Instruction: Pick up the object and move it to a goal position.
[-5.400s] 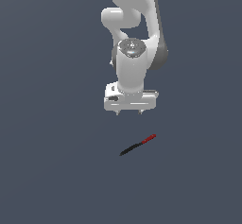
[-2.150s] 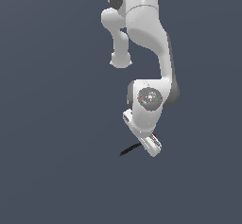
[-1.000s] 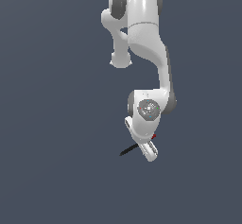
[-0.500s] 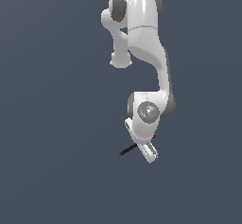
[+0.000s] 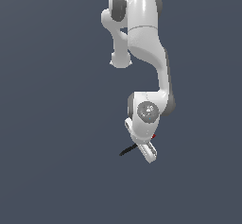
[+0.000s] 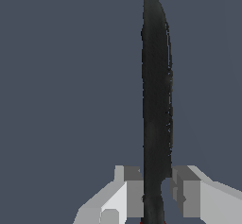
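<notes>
The object (image 5: 126,150) is a thin stick lying on the dark floor. Its black pointed part sticks out toward the exterior view's left from under the hand, and a bit of its red end (image 5: 153,136) shows on the other side. My gripper (image 5: 144,148) is lowered right over its middle. In the wrist view the black tapered part (image 6: 156,90) runs straight out from between my two fingers (image 6: 130,190). The gripper (image 6: 156,186) has its jaws partly open around the stick, not shut on it. The stick is still down at floor level.
The white arm (image 5: 142,38) reaches down from the top of the exterior view. Plain dark grey floor (image 5: 56,124) lies all around. No goal marker shows.
Over the last second the arm and the stick have hardly moved. The hand stays low over the stick.
</notes>
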You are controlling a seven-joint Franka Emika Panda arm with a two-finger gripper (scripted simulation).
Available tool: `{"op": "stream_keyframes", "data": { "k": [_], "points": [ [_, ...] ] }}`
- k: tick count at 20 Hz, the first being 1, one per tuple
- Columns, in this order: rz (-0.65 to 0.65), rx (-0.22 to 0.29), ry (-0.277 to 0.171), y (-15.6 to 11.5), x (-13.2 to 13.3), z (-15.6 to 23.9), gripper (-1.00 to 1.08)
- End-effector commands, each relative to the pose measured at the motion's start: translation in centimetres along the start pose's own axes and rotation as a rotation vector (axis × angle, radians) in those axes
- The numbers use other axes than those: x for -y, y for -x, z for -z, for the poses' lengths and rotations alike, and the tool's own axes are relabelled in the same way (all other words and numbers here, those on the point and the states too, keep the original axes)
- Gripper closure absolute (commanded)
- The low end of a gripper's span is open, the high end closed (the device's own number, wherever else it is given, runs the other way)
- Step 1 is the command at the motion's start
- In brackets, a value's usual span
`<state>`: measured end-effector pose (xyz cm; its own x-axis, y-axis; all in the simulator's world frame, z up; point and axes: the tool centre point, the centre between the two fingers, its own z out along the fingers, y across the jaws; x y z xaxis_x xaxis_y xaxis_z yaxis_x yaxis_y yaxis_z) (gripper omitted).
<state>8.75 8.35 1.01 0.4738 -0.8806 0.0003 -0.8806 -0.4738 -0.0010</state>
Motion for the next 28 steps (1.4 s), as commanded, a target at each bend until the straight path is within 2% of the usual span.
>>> {"op": "stream_keyframes", "data": {
  "k": [1,12,28],
  "points": [
    [0.0,0.0,-0.001,-0.1,-0.1,0.3,1.08],
    [0.0,0.001,-0.001,-2.7,-3.0,4.8,1.08],
    [-0.001,0.003,-0.001,-11.1,-11.9,19.5,1.08]
  ]
}}
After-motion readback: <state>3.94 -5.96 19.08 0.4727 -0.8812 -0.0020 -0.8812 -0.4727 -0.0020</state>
